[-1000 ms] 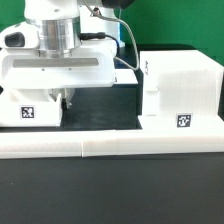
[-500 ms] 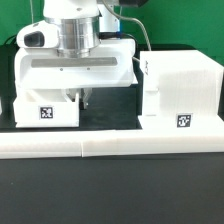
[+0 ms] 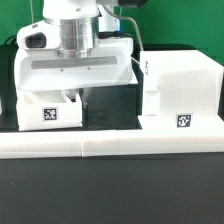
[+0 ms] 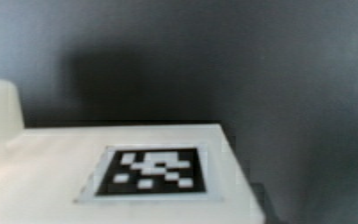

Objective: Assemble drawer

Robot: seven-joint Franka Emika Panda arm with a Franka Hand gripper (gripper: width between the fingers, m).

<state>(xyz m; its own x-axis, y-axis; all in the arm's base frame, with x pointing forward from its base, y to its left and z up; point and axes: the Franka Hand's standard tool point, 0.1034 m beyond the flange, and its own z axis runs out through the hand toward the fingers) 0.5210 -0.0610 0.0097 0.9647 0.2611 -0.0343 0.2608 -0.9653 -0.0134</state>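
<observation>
In the exterior view, a small white open-topped drawer tray (image 3: 45, 111) with a square tag on its front stands on the dark table. The tall white boxy housing (image 3: 180, 92) stands at the exterior view's right, its tag low on the front. A dark gap lies between tray and housing. My gripper (image 3: 78, 97) hangs from the wide white hand straight over the tray. Its fingertips reach down at the tray's right wall and look closed on it, but they are mostly hidden. The wrist view shows a tagged white face of the tray (image 4: 155, 172) close up; no fingers show there.
A long low white border wall (image 3: 110, 148) runs across the front of the table. A sliver of another white part (image 3: 2, 106) shows at the exterior view's left edge. A light grey cable hangs from the arm near the housing's top left corner.
The arm and the tray moved together toward the exterior view's right, closer to the housing, between one second and half a second ago. Since then they have hardly moved.
</observation>
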